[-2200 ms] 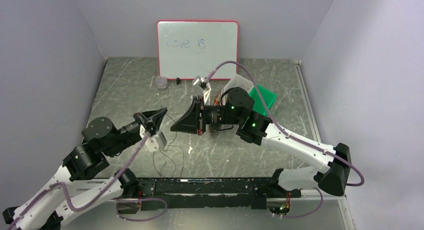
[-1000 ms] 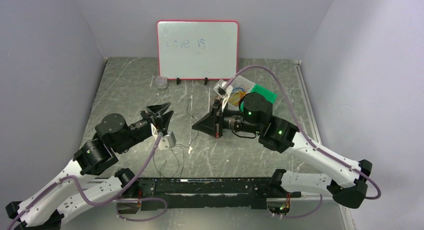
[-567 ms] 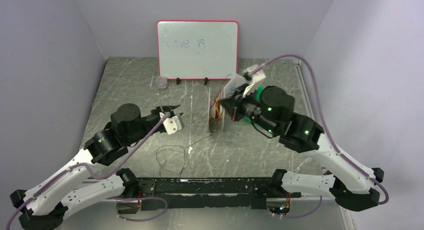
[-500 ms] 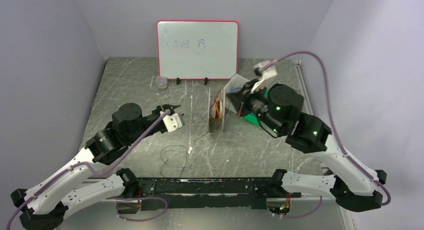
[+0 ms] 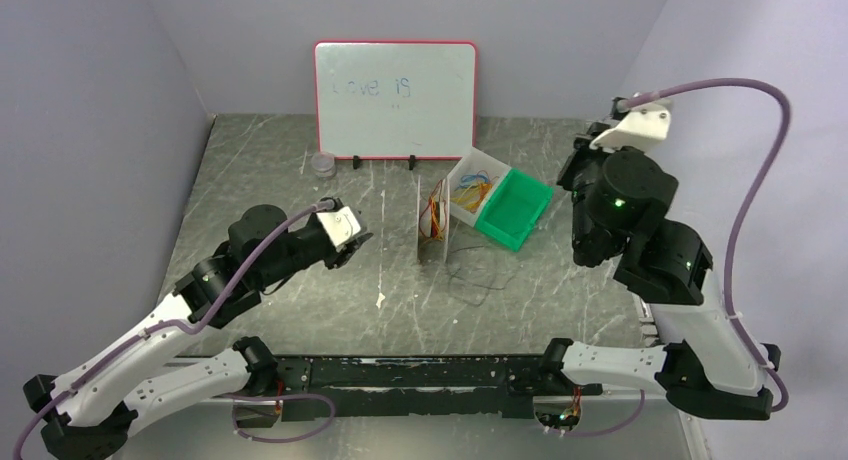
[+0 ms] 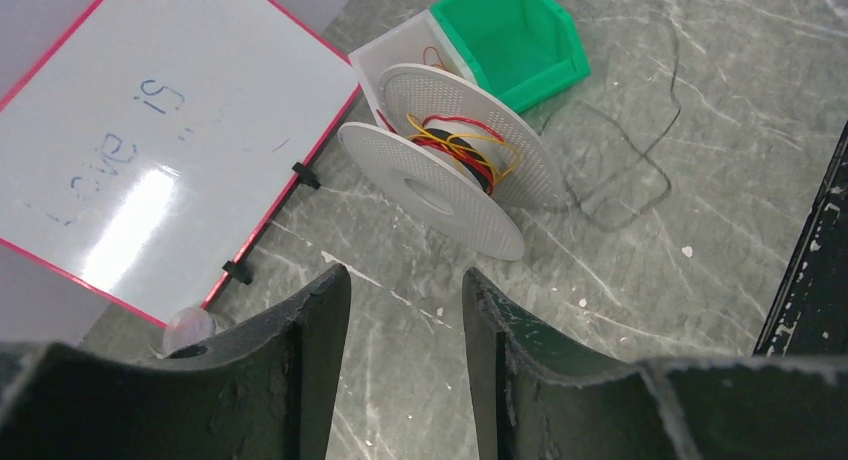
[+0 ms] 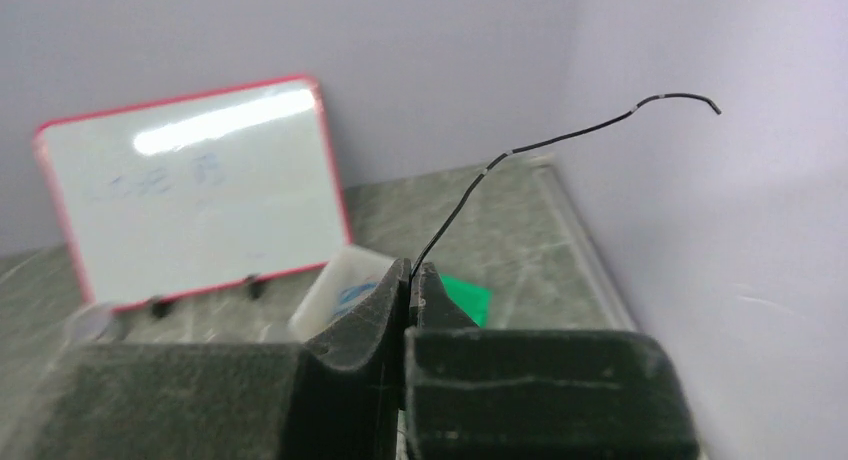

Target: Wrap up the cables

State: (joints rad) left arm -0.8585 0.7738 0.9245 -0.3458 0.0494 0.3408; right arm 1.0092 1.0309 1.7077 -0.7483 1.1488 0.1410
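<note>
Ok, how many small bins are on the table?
2: a white bin right of the spool, and a green bin next to it, further right. None seem hidden.

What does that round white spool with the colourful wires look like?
The spool is two round white discs, plastic-looking and dotted with tiny holes. Red, yellow and black wires are wound loosely between them. It stands on its edges on the grey table, close to a white box. A loose black cable lies looped on the table nearby. The right gripper is holding one end of it.
</note>
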